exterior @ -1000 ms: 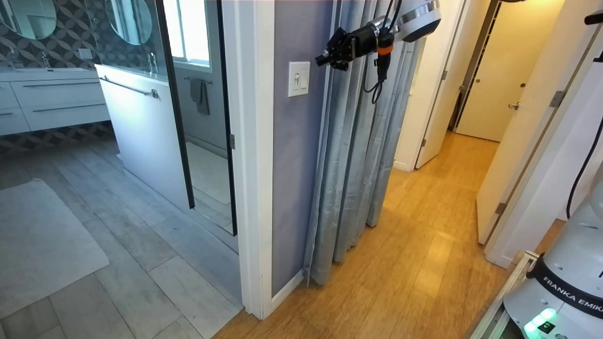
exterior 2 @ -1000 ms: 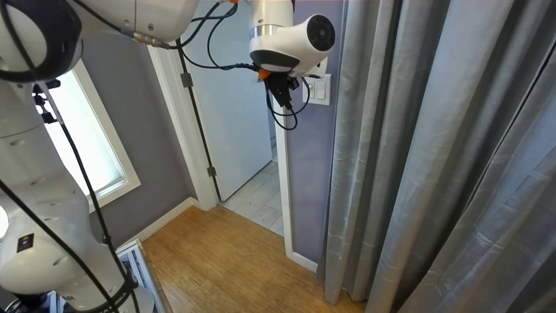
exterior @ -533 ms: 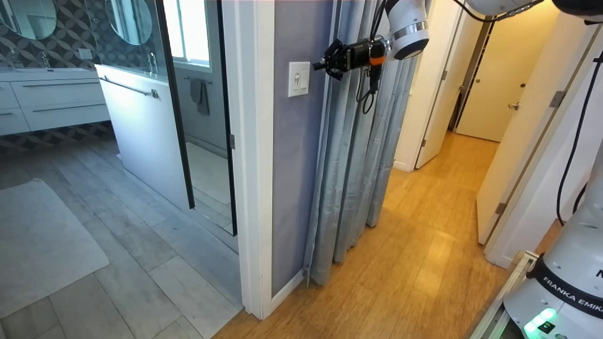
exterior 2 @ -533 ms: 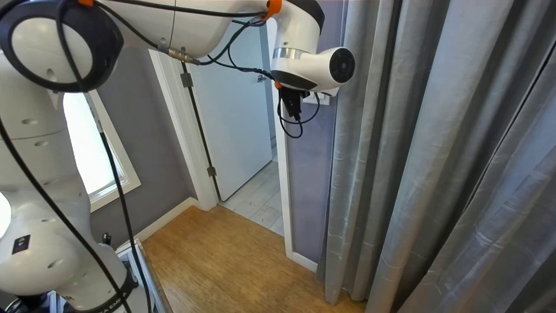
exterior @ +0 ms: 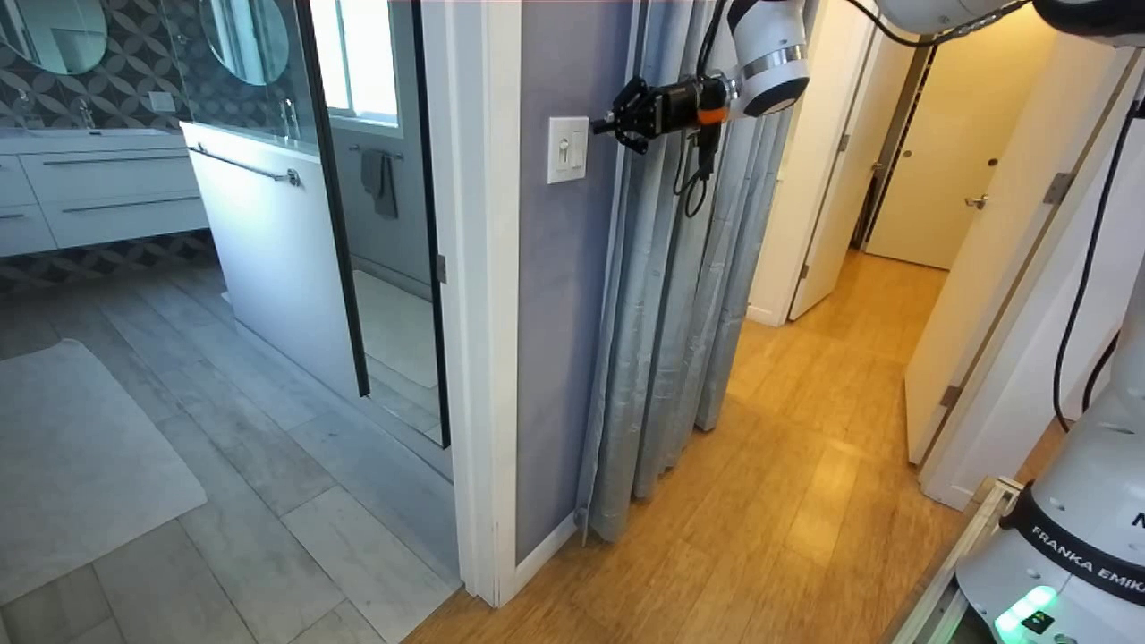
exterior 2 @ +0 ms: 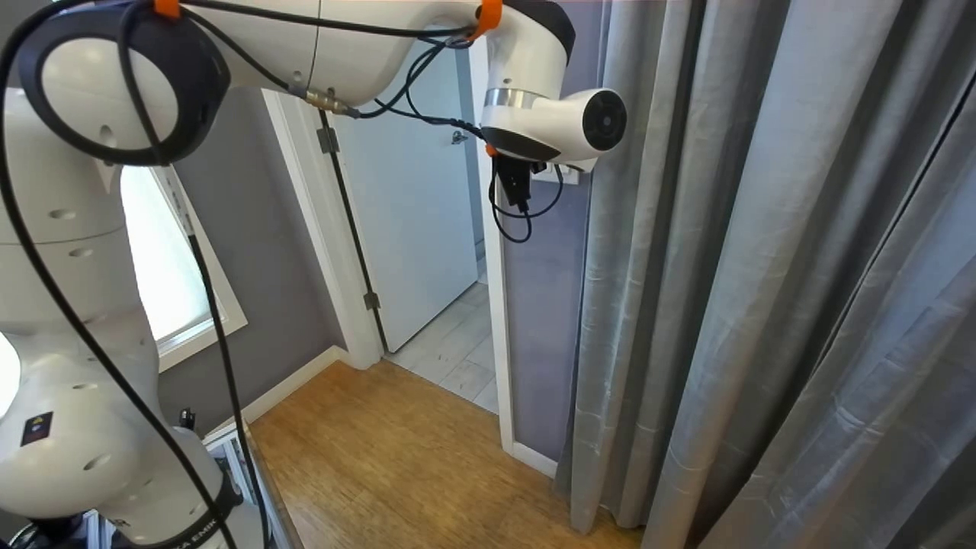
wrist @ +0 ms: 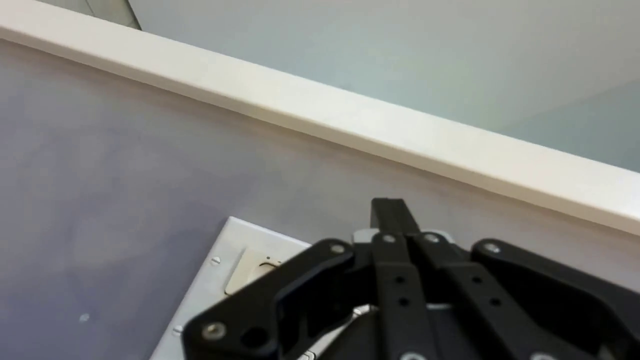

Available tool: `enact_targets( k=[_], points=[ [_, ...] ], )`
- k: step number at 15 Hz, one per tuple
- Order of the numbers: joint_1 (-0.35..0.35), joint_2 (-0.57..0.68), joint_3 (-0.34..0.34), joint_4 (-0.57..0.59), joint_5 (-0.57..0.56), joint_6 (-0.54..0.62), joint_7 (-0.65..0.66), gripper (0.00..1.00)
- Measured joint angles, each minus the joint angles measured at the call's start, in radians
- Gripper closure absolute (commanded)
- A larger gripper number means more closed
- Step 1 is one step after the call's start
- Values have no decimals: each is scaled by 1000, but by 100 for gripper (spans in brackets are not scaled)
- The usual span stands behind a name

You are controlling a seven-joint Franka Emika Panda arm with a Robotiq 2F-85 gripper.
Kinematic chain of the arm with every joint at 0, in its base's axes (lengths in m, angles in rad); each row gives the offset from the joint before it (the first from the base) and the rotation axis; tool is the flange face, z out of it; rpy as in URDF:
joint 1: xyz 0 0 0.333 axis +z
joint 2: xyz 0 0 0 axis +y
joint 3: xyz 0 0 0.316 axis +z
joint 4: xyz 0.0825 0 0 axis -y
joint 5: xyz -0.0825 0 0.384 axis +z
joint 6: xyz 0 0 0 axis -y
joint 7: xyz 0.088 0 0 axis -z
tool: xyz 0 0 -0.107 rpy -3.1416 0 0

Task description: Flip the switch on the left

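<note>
The white switch plate (exterior: 567, 150) is set in the grey-lilac wall beside the door trim. It carries a left switch with a small raised slider (exterior: 564, 149) and a flat right rocker (exterior: 579, 150). In an exterior view my arm covers most of the plate (exterior 2: 566, 177). My gripper (exterior: 601, 127) points at the wall, its tips by the plate's upper right edge; contact cannot be told. In the wrist view the gripper (wrist: 392, 217) is shut and empty. There a corner of the plate (wrist: 197, 302) shows, with the cream end of the left switch (wrist: 244, 274); the rest is behind the fingers.
A grey curtain (exterior: 662, 313) hangs just right of the plate, behind my gripper in that view. White door trim (exterior: 487, 268) stands to its left, also seen in the wrist view (wrist: 320, 107). A loose cable (exterior 2: 499, 229) hangs under my wrist.
My arm has come lower into view and levelled out, and the gripper has shifted towards the plate. Over the last half second it moves only slightly closer. The switch plate looks the same.
</note>
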State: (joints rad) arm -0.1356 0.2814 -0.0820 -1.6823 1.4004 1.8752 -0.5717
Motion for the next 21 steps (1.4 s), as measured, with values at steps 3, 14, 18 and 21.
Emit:
enact_targets(
  k=[3, 14, 18, 21],
  points=[
    [0, 37, 1, 31, 27, 2, 45, 100],
    [0, 180, 4, 183, 85, 12, 161, 100],
    [0, 218, 6, 222, 89, 17, 198, 100],
    [0, 239, 10, 245, 96, 17, 225, 100]
  ],
)
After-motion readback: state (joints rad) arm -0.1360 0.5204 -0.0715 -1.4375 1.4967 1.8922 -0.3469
